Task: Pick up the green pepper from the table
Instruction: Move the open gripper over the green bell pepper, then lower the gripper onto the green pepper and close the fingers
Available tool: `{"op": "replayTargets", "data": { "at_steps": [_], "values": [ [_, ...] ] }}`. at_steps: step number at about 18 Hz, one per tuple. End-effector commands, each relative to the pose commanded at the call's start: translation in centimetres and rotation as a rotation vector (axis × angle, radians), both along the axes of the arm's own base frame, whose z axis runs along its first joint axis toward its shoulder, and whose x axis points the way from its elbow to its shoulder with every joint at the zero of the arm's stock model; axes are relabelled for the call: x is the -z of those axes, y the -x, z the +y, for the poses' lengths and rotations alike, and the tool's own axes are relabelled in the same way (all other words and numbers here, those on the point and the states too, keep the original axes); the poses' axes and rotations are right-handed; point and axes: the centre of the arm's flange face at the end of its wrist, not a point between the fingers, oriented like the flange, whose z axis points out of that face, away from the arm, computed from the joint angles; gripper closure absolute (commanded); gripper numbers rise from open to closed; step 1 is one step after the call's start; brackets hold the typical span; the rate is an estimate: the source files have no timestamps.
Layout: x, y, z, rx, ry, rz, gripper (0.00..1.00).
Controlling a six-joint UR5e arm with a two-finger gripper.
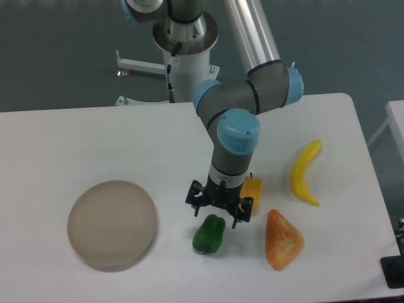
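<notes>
green pepper point(209, 233) at centre of a pick-up attempt: the white table point(76, 139) carries a round beige plate point(112, 222) at left, a banana point(305, 172) and an orange wedge point(283, 238) at right. the gripper point(218, 216), fingers spread wide and holding nothing, hangs just above the pepper, which lies on the table slightly toward the camera, its long axis roughly upright in view. a yellow pepper point(253, 187) sits behind the gripper.

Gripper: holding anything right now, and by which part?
Nothing held. The gripper hovers just above the green pepper, which sits on the table; jaws look open.
</notes>
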Motion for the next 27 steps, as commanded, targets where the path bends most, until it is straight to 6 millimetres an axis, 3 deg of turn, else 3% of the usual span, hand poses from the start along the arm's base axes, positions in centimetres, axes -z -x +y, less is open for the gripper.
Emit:
{"op": "replayTargets", "data": {
  "at_steps": [8, 19, 24, 26, 27],
  "values": [
    [2.1, 0.6, 0.7, 0.013, 0.000, 0.006, 0.00],
    [3.3, 0.7, 0.9, 0.027, 0.006, 0.010, 0.02],
    [3.2, 0.7, 0.9, 0.027, 0.004, 0.011, 0.51],
    [3.2, 0.6, 0.9, 0.028, 0.004, 0.011, 0.63],
    [3.2, 0.6, 0.9, 0.030, 0.004, 0.011, 0.64]
  ]
}}
